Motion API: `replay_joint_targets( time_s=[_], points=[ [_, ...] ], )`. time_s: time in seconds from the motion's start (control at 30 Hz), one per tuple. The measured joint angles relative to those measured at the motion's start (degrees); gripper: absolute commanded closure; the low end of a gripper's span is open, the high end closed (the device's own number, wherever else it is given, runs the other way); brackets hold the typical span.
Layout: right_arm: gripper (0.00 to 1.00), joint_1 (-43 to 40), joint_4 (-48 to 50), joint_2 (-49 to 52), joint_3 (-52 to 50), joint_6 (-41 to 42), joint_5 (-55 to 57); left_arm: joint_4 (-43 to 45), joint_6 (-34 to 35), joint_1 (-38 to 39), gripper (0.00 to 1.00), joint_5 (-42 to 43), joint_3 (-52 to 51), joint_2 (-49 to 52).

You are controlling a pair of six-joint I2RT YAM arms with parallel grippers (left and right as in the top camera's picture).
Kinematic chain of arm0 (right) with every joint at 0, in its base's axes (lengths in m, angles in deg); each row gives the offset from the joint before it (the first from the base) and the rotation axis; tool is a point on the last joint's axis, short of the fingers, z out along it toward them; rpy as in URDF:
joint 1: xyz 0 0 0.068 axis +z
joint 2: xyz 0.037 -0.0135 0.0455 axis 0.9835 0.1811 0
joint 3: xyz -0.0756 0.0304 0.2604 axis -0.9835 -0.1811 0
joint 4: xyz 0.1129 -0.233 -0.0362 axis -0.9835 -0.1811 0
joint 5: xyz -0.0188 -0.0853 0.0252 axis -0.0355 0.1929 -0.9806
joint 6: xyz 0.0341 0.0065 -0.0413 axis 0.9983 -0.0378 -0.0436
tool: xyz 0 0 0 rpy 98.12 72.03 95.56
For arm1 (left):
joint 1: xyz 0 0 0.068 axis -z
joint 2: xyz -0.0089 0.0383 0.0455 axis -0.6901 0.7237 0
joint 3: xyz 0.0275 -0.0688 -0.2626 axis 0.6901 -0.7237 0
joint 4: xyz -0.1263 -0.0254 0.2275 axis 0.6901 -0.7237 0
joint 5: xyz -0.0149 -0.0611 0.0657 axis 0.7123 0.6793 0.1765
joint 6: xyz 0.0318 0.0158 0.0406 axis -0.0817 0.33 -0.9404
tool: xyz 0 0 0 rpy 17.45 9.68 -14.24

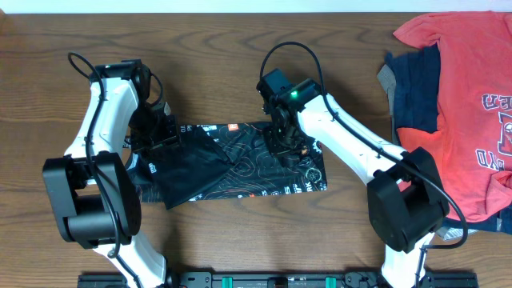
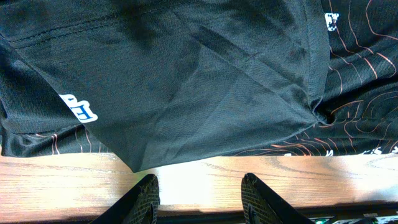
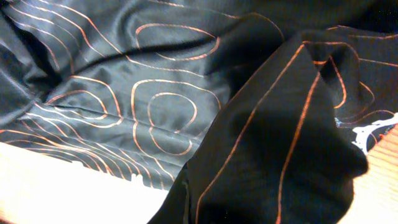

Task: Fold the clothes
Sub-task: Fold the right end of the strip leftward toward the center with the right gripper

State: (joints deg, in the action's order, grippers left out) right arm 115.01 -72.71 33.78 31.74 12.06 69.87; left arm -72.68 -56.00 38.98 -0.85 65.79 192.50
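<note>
The clothes (image 1: pixel 240 164), a black T-shirt with thin orange contour lines, lie folded into a long strip at the table's middle. A plain black flap is turned over the strip's left half (image 2: pixel 186 81). My left gripper (image 1: pixel 160 132) hovers at the strip's left end. In its wrist view the gripper (image 2: pixel 200 196) is open over bare wood, just off the flap's pointed corner, with nothing between its fingers (image 2: pixel 146 199). My right gripper (image 1: pixel 282 140) is raised over the strip's right half, shut on a raised fold of the fabric (image 3: pixel 280 162) that drapes over and hides its fingers.
A red T-shirt (image 1: pixel 472 96) with letter print lies on a navy garment (image 1: pixel 414 88) at the table's right side. Bare wood (image 1: pixel 200 48) shows behind the strip. A black rail (image 1: pixel 264 280) runs along the front edge.
</note>
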Motion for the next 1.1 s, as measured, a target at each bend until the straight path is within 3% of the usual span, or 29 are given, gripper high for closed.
replay_joint_targets(
  time_s=[0.1, 0.2, 0.33, 0.47, 0.6, 0.8, 0.97, 1.07, 1.1],
  points=[
    [0.87, 0.74, 0.96, 0.0, 0.0, 0.24, -0.94, 0.0, -0.02, 0.0, 0.55, 0.0, 0.0, 0.0],
    [0.63, 1.7, 2.19, 0.0, 0.0, 0.39, -2.62, 0.0, -0.02, 0.0, 0.55, 0.0, 0.0, 0.0],
    [0.49, 3.06, 2.93, 0.0, 0.02, -1.27, -6.03, 0.0, -0.02, 0.0, 0.55, -0.02, 0.0, 0.0],
    [0.46, 3.91, 2.1, 0.0, 0.02, -4.28, -7.28, 0.0, 0.0, 0.0, 0.55, 0.0, 0.0, 0.0],
    [0.4, 3.89, 0.13, 0.0, 0.02, -3.82, -1.6, 0.0, 0.0, 0.0, 0.55, 0.0, 0.0, 0.0],
    [0.37, 3.89, -2.27, 0.0, 0.0, -3.56, 5.09, 0.0, 0.0, 0.0, 0.55, 0.0, 0.0, 0.0],
    [0.39, 3.91, 1.31, -0.02, -2.16, -4.02, 6.88, 0.0, -0.02, 0.0, 0.55, -0.02, 0.0, 0.0],
    [0.51, 3.91, 3.67, 0.0, -4.37, -4.35, 6.84, 0.0, -0.02, 0.0, 0.55, 0.0, 0.0, 0.0],
    [0.66, 3.91, 4.28, 0.0, -4.96, -4.55, 6.64, 0.0, -0.02, 0.0, 0.55, 0.0, 0.0, 0.0]
  ],
)
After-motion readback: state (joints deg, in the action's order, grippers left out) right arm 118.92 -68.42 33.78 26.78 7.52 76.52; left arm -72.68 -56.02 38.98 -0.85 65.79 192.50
